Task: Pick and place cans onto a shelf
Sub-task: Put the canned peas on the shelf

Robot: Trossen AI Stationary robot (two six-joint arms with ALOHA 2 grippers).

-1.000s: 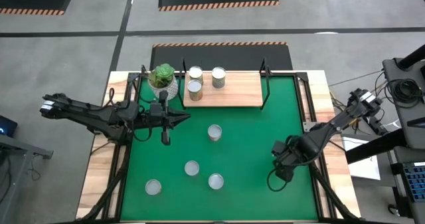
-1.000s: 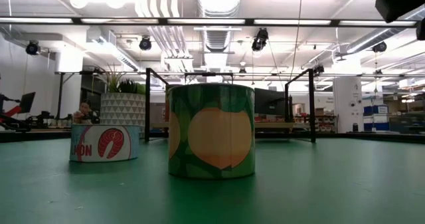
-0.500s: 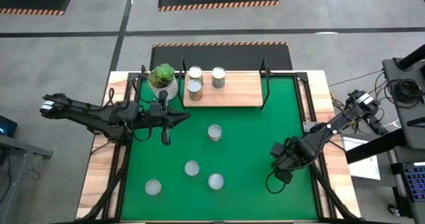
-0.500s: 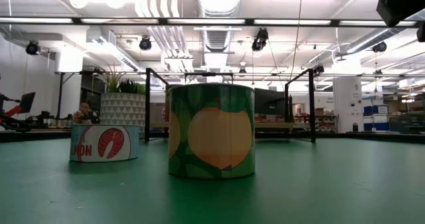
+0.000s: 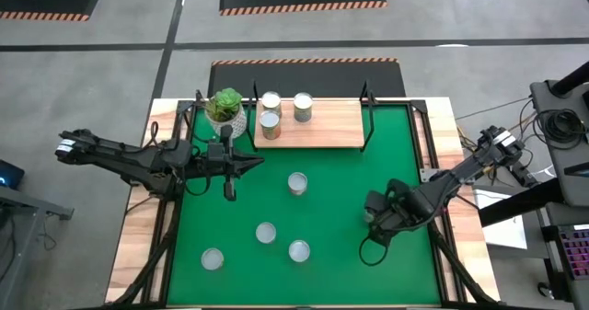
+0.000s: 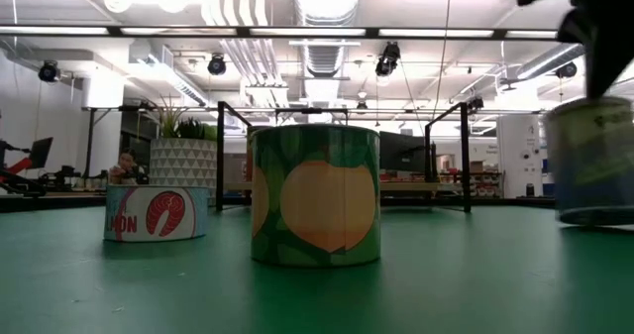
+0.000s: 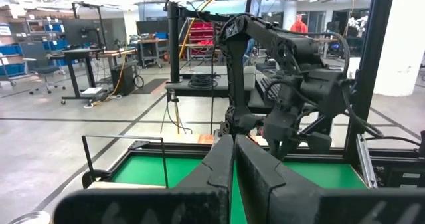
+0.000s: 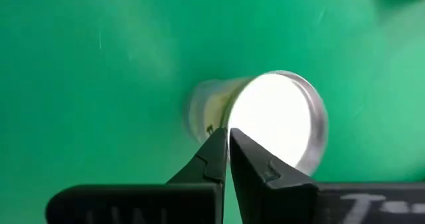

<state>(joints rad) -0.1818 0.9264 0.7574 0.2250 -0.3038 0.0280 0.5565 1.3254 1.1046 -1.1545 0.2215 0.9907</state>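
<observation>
The wooden table (image 5: 136, 255) carries a matte green mat (image 5: 340, 177) framed by pale plank edges. Two dark jointed arms reach over it. The left gripper (image 5: 260, 160) hovers just in front of the plant pot, near the shelf's left end, with its two fingers pressed flat together. The right gripper (image 5: 373, 225) hangs over the mat's right half. Its fingers (image 8: 214, 154) are drawn almost together, tips pinching at the rim of the eighth can (image 8: 275, 121), which has a bright silvery round lid. In the low view this can (image 6: 592, 161) hangs clear of the mat under the dark gripper, and its label is too blurred to read.

The shelf (image 5: 331, 131) is a flat light-wood board with thin black posts, set along the mat's far edge. Three cans (image 5: 271, 100) stand on its left half, two of them touching. Beside it is a white pot (image 6: 182, 163) with a faceted triangle pattern and a green plant.

Four cans stand apart on the mat (image 5: 296, 182). Seen level, the fruit-label can (image 6: 315, 195) is a tall cylinder with a green wrap and round yellow-orange fruit. The squat salmon can (image 6: 156, 213) shows a red salmon steak and the red letters "ON".
</observation>
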